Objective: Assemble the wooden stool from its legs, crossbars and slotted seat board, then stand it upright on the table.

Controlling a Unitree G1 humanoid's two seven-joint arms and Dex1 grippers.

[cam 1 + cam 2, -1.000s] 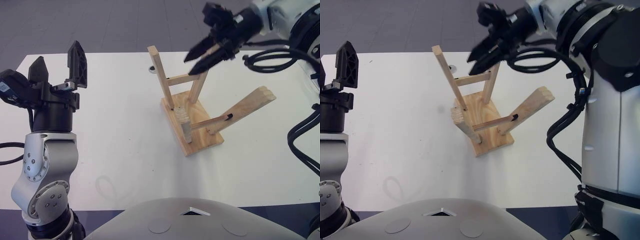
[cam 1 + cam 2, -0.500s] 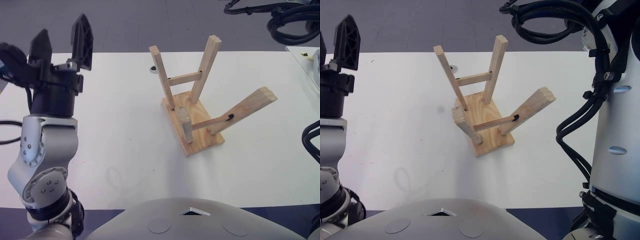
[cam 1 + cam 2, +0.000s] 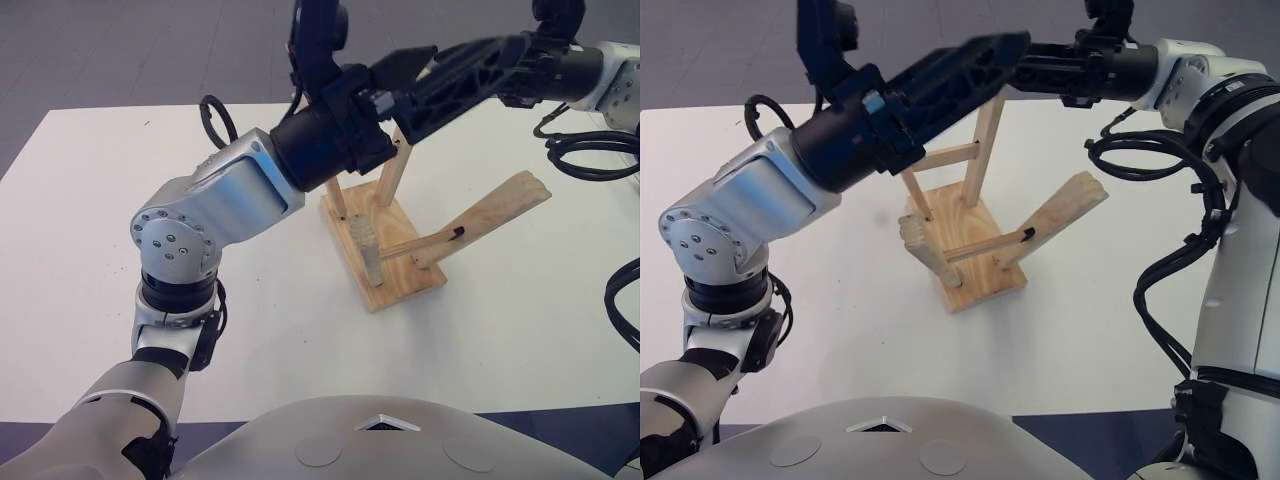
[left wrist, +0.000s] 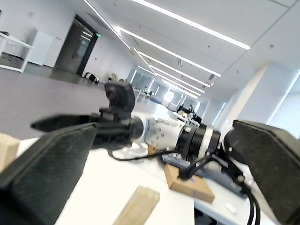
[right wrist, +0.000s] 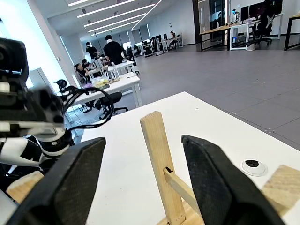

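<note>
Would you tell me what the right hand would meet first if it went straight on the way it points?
The right hand would most likely meet the upright stool leg standing beyond its open fingers, though depth is unclear.

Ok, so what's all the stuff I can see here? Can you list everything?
seat board: one, light wood, flat on the table
legs: four, light wood, standing up from the seat board; one leans far out to the right
crossbars: two, thin light wood, each joining two legs
table: one, white, under everything
round fitting: one, dark with a pale ring, in the tabletop near the stool
left gripper: one, black, open, up by the leg tops
right gripper: one, black, open, pointing toward one upright leg
</note>
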